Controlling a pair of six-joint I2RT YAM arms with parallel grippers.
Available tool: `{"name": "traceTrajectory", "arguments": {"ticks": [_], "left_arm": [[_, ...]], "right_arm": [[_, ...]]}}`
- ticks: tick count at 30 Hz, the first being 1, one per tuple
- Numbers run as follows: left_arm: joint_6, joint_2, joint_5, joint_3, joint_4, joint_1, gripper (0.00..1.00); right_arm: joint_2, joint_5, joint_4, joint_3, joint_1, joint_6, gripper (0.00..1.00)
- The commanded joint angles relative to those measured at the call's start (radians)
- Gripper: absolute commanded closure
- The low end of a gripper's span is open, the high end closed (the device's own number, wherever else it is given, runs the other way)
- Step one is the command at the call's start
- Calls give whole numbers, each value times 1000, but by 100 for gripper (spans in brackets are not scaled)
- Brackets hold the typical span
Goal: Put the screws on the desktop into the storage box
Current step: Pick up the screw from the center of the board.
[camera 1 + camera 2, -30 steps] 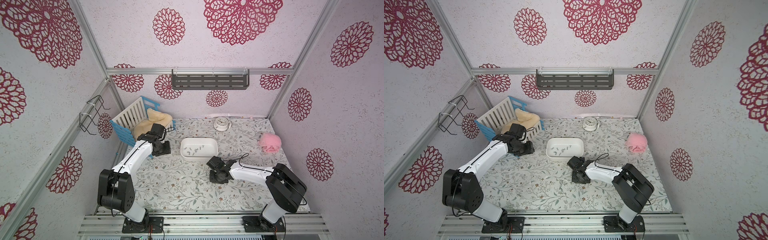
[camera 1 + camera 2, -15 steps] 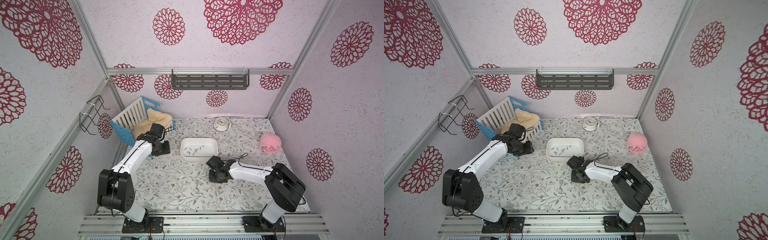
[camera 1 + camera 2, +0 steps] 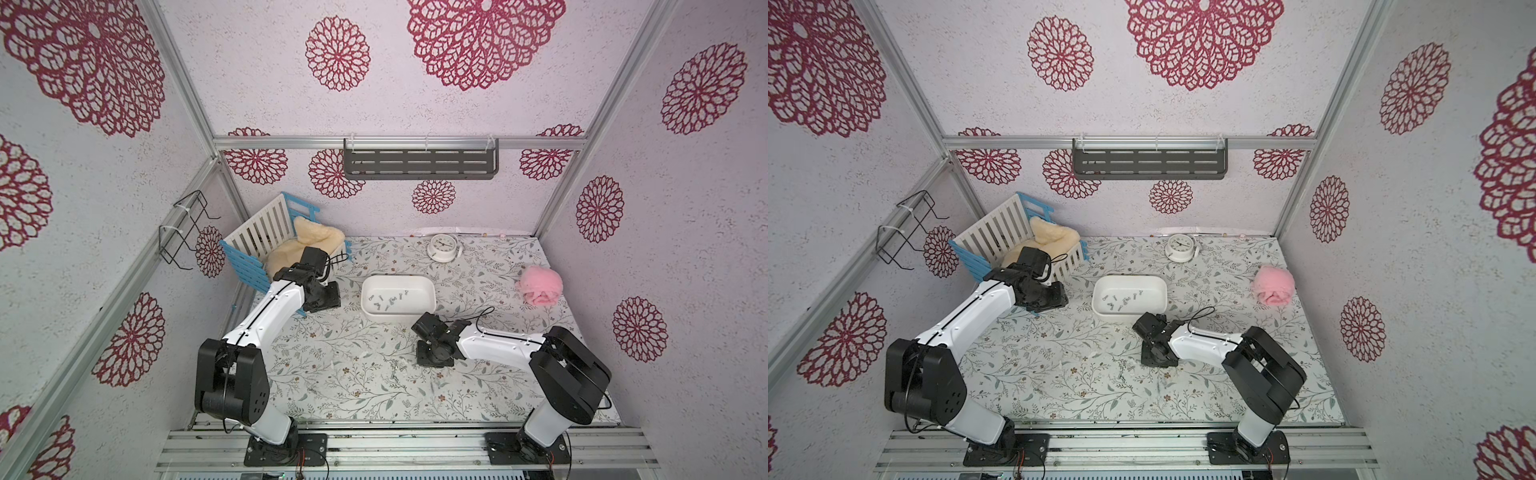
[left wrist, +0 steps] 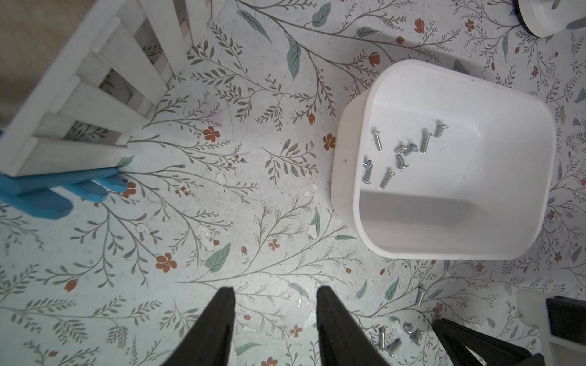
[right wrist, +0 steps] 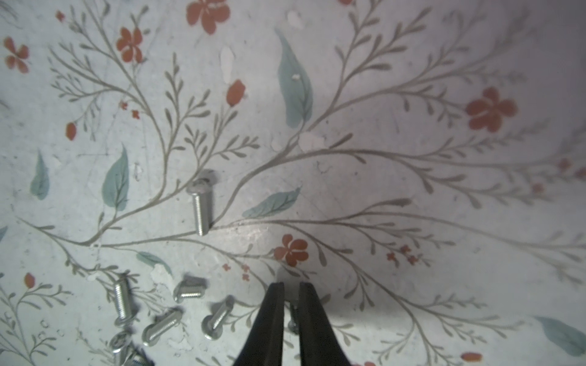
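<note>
**Storage box** (image 3: 398,277): a white tub with rounded corners, set on the desktop (image 3: 353,395) near its middle, between the 2 arms. About 9 screws (image 4: 426,142) are contained in it, scattered over 1 half of its floor.

**Loose screws** (image 5: 201,209): at least 6 are counted lying flat on the desktop in the right wrist view. 1 is placed apart from the others, and the rest are clustered just beside the right gripper. In both top views they are shown as small specks (image 3: 401,368) on the near side of the box, apart from it.

**Right gripper** (image 5: 291,284): positioned low at the desktop in front of the box. Its fingers are set almost together, and a screw, not yet pinched, is seen in the narrow gap between them.

**Left gripper** (image 4: 275,289): held above the desktop between the slatted crate (image 3: 257,232) and the box. Its fingers are parted to a moderate gap, and nothing is held between them.

**Other items:**
- The blue-and-white crate is lined with cream fleece (image 3: 316,241).
- A white clock (image 3: 442,247) is laid near the back wall.
- A pink fluffy item (image 3: 540,284) is placed at the desktop's right side.
- A grey shelf (image 3: 419,164) is mounted on the back wall.
- A black wire rack (image 3: 183,228) is fixed to the left wall.
</note>
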Motion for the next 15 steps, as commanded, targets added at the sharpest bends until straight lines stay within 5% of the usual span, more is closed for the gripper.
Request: {"name": "traceTrajectory", "arguments": {"ticks": [1, 15], "left_arm": [[-4, 1, 7, -3, 15, 8, 53], [-5, 1, 8, -5, 14, 11, 53]], "right_arm": [[28, -33, -44, -16, 11, -7, 88], [5, -2, -77, 12, 17, 4, 100]]}}
